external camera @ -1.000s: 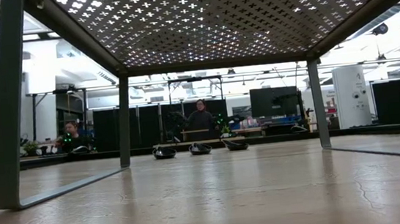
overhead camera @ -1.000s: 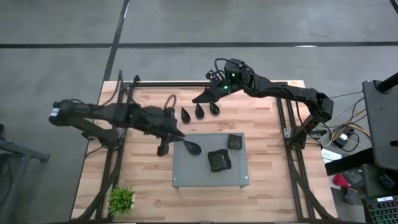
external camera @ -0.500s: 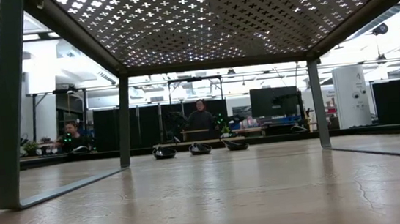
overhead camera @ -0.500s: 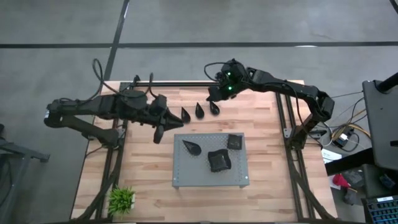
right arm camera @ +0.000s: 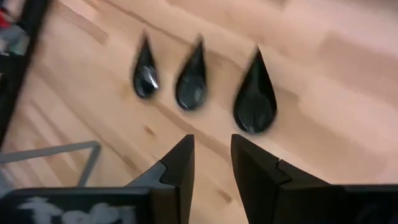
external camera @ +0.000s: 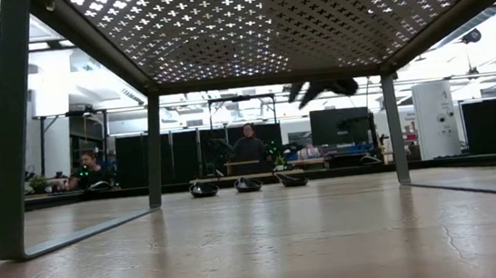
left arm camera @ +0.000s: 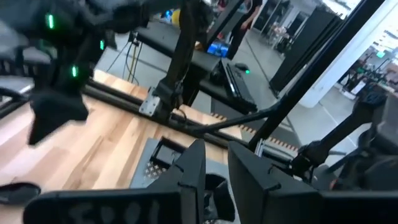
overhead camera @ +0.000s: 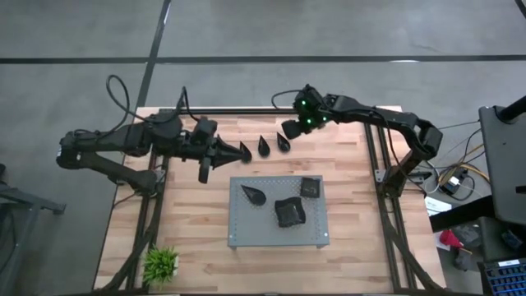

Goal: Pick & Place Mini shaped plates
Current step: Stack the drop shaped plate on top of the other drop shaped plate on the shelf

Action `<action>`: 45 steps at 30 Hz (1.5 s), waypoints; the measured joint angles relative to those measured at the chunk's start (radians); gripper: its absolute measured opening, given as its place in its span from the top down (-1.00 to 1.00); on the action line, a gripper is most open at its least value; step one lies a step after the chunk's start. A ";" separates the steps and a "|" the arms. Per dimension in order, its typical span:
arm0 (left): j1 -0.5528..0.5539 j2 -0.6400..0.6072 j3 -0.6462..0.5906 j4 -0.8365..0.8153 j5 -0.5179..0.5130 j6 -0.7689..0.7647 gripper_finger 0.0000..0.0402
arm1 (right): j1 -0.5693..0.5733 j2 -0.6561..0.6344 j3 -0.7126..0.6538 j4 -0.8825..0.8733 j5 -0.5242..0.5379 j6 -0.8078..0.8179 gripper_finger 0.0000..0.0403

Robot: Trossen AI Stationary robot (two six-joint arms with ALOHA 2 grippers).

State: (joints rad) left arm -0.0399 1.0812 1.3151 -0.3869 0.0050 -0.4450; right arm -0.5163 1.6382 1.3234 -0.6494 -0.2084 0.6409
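You see glossy black teardrop plates (right arm camera: 192,82) on the pale wood-grain table (overhead camera: 345,164). The board (overhead camera: 279,234) is grey, pierced with a cross pattern. The plant (overhead camera: 161,263) is green. Both arms are dark; green lights glow on the right arm.

1. Overhead camera stares straight down, taking in the whole surface (overhead camera: 345,214)
2. Low camera sits at surface height beneath the grey perforated board (external camera: 255,20), facing the room
3. Right wrist camera looks close down on three teardrop plates (right arm camera: 193,78), shared with overhead and low views
4. Left wrist camera faces across toward the board
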 joint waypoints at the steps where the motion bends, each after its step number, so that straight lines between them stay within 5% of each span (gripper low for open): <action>1: 0.000 0.000 0.000 0.012 -0.003 0.000 0.69 | -0.005 0.001 -0.022 0.002 -0.003 0.019 0.48; 22: 0.001 0.001 0.000 0.080 -0.007 0.014 0.70 | -0.032 0.004 -0.366 0.393 -0.002 0.314 0.44; 45: 0.001 0.002 -0.002 0.080 -0.007 0.032 0.70 | -0.044 0.216 -0.260 0.400 0.008 0.306 0.50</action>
State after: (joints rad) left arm -0.0387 1.0828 1.3128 -0.3069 -0.0017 -0.4133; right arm -0.5602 1.8543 1.0634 -0.2495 -0.2008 0.9471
